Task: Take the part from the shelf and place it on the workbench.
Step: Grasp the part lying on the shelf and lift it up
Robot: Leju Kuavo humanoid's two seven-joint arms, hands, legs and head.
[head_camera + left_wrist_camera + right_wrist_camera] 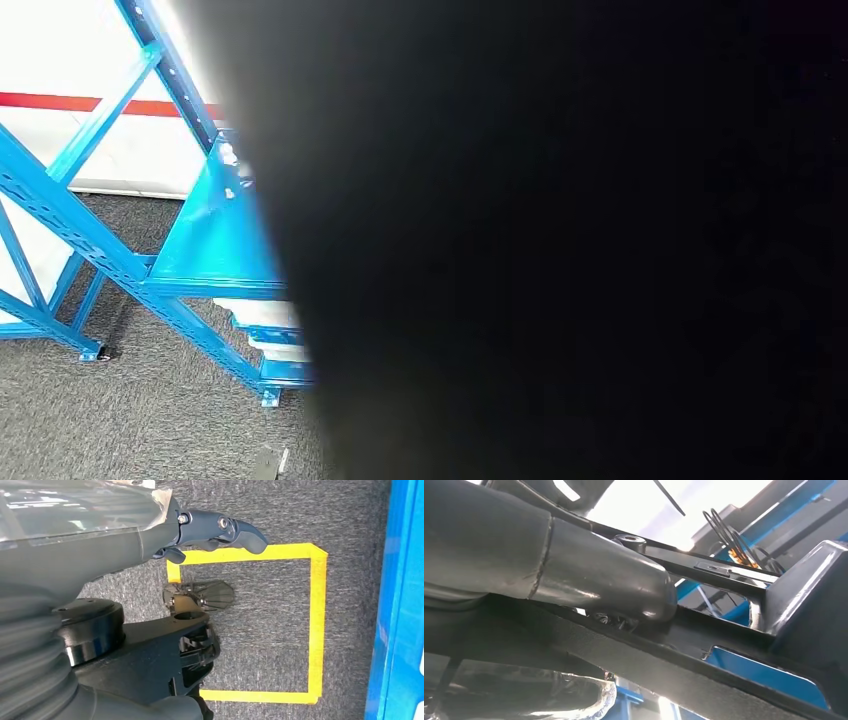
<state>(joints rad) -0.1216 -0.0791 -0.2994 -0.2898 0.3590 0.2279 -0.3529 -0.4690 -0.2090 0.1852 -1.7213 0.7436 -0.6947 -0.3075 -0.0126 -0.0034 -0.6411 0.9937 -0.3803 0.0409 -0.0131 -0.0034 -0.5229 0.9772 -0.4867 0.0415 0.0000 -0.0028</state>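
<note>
- In the head view a large black part [580, 250] sits right up against the camera and covers most of the picture.
- In the right wrist view the right hand [624, 587] lies with its thick grey thumb [599, 575] pressed on that dark part's flat frame; the other fingers are hidden, so whether it is clamped on it I cannot tell.
- The left hand [210, 535] hangs above grey carpet [270, 510], fingers loosely curled and holding nothing.
- A square of yellow tape [316, 625] is marked on the carpet below it.
- Beyond stands the blue shelf [215, 235], with a white wall [60, 60] with a red stripe behind.
</note>
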